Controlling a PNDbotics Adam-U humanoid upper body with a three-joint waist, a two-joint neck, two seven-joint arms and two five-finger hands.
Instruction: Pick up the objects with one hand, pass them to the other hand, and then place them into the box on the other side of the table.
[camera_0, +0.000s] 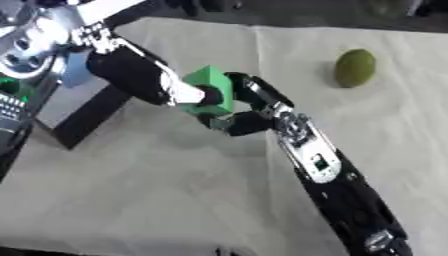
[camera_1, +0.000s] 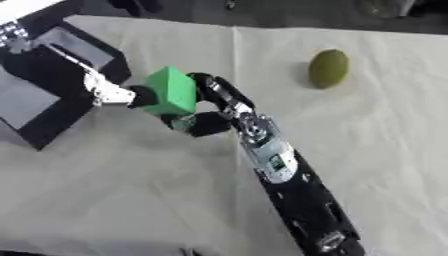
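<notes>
Green block (camera_1: 171, 91): held in the air above the left half of the tabletop, by the right hand alone.
Right hand (camera_1: 213, 107): reaches in from the near edge; fingers and thumb curl around the block's right side.
Left hand (camera_0: 179, 92): comes from the far left corner; its fingers do not touch the block, though I cannot tell how far they close.
Green fruit (camera_0: 355, 67): lies alone near the far right.
Box (camera_1: 39, 95): dark, at the left edge.
Tabletop (camera_0: 175, 190): covered in pale cloth.

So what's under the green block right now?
Only bare table cloth lies under the green block, which is held in the air by the right hand alone. The block's underside is hidden.
</notes>
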